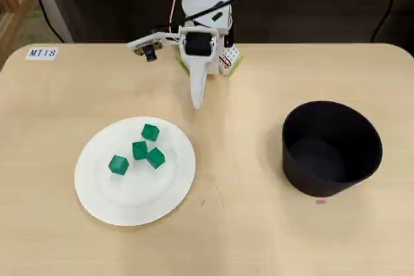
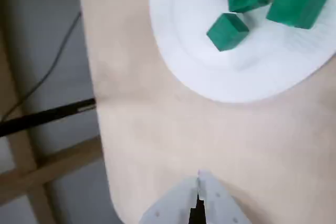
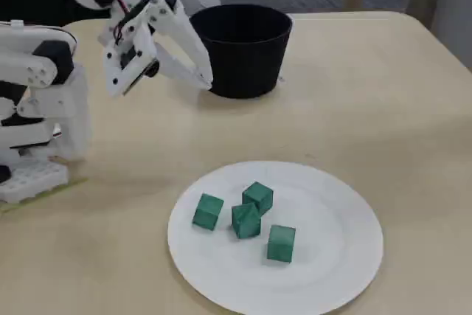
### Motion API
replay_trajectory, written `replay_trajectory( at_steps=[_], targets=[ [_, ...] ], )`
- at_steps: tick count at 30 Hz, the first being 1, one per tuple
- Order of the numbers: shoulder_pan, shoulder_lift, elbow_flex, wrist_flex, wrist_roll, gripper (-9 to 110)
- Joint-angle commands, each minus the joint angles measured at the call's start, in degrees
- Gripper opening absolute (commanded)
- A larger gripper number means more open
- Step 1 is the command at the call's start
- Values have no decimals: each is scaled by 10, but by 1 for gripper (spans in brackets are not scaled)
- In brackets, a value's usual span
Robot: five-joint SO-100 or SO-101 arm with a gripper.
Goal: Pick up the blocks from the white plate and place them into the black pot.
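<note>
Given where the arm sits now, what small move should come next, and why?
Probably open the gripper and swing it toward the large white plate: its jaws look shut, it hangs over bare table, all four small green cubes lie on the plate, and the matte black pot looks empty.

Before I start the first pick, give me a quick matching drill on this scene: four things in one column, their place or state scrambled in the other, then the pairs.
Things:
1. green blocks
2. white plate
3. black pot
4. hand

Place or state:
A. empty, at the right of the overhead view
B. shut, holding nothing, above bare table
C. four of them, clustered on the plate
D. at the left of the overhead view, flat on the table

Pairs: 1-C, 2-D, 3-A, 4-B
</note>
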State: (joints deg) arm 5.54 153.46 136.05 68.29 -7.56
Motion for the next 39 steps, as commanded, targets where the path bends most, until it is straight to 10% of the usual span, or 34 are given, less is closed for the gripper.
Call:
replay_trajectory(
  at_steps=[1, 39],
  targets=[
    [4, -135, -193, 66, -11, -2],
    [284, -724, -642, 266, -76, -2]
  ],
)
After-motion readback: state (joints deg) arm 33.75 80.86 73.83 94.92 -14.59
